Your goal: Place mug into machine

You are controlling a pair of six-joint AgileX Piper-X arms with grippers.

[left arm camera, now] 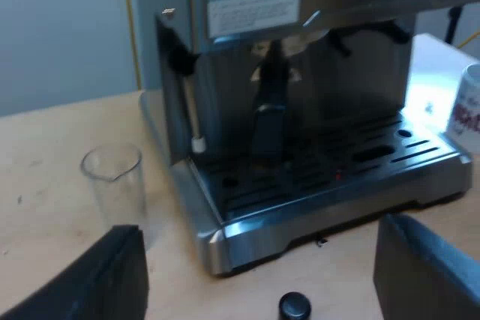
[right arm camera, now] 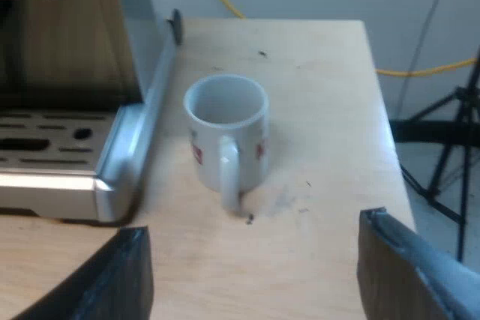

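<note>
A white mug (right arm camera: 226, 130) with red print stands upright on the wooden table beside the espresso machine's drip tray (right arm camera: 112, 162), its handle turned toward my right gripper (right arm camera: 255, 275). That gripper is open, a short way back from the mug, with nothing between its fingers. In the left wrist view the espresso machine (left arm camera: 300, 95) faces me, the metal holder's dark handle (left arm camera: 268, 110) hanging at its front over the drip tray (left arm camera: 315, 177). The mug (left arm camera: 466, 110) shows beside the tray's far end. My left gripper (left arm camera: 262, 290) is open in front of the machine, holding nothing.
A clear measuring glass (left arm camera: 114, 181) stands on the table beside the machine. A tamper's black knob (left arm camera: 294, 306) sits just before the drip tray, between my left fingers. The table edge (right arm camera: 390, 133) runs close past the mug, with a tripod (right arm camera: 442, 140) and cables beyond.
</note>
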